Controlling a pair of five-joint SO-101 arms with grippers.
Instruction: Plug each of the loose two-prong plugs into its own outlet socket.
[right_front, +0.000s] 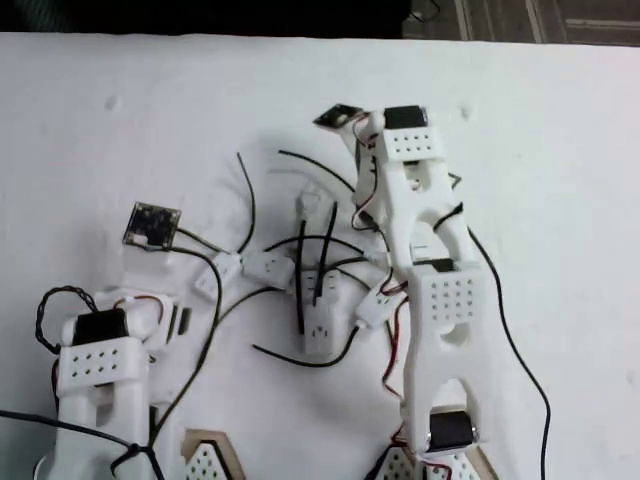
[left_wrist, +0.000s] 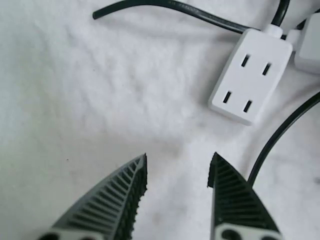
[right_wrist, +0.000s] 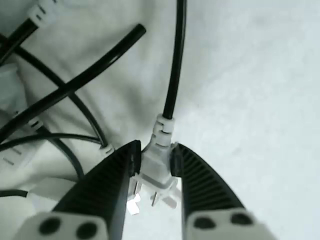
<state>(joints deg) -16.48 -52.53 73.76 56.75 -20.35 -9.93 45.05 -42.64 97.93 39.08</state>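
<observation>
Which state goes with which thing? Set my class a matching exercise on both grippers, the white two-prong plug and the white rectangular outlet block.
Things:
1. left gripper
2. right gripper
3. white two-prong plug
4. white rectangular outlet block

States:
A. visible slots all empty
B. clamped in a gripper
C. open, holding nothing
D. shut on a plug

Pairs: 1-C, 2-D, 3-B, 4-A

It looked like a robotics lab: a white-clothed tabletop (right_front: 560, 130) bore the printed left arm (right_front: 95, 375) and right arm (right_front: 445, 310), with striped flooring (right_front: 520, 18) beyond the tabletop.
</observation>
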